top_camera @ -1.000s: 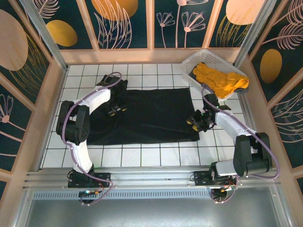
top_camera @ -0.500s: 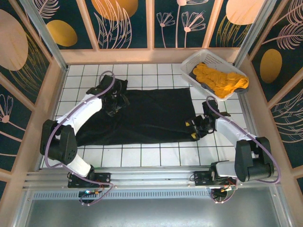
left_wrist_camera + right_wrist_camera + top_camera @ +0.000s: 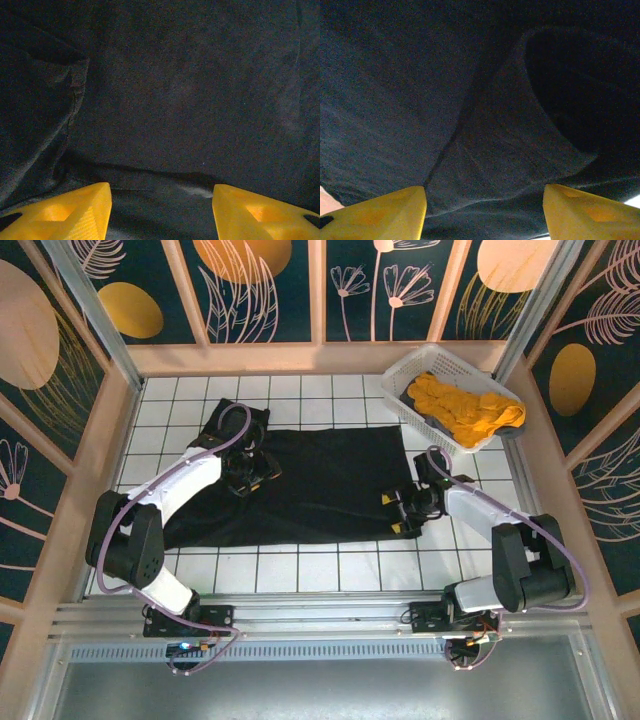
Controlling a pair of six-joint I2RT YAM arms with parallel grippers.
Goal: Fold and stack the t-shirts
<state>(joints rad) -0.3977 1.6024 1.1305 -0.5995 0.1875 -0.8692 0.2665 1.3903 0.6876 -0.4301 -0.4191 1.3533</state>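
The black t-shirt (image 3: 320, 485) lies spread flat on the white tiled table, one sleeve (image 3: 232, 418) pointing to the far left. My left gripper (image 3: 256, 476) is open over the shirt's left part; in the left wrist view its yellow fingertips (image 3: 85, 210) stand wide apart above dark cloth (image 3: 190, 100). My right gripper (image 3: 396, 514) is open at the shirt's near right corner; the right wrist view has a folded flap of black cloth (image 3: 510, 150) lying between its spread fingertips (image 3: 395, 212). The mustard-orange t-shirt (image 3: 465, 405) sits crumpled in the basket.
The white lattice basket (image 3: 400, 380) stands at the far right corner, with orange cloth hanging over its right rim. Patterned walls close in the table on three sides. Bare white tiles (image 3: 300, 565) run along the near edge in front of the shirt.
My right gripper's jaws have opened and it has shifted left onto the shirt's right edge. The left arm's elbow has swung out to the left, and its gripper has shifted slightly right.
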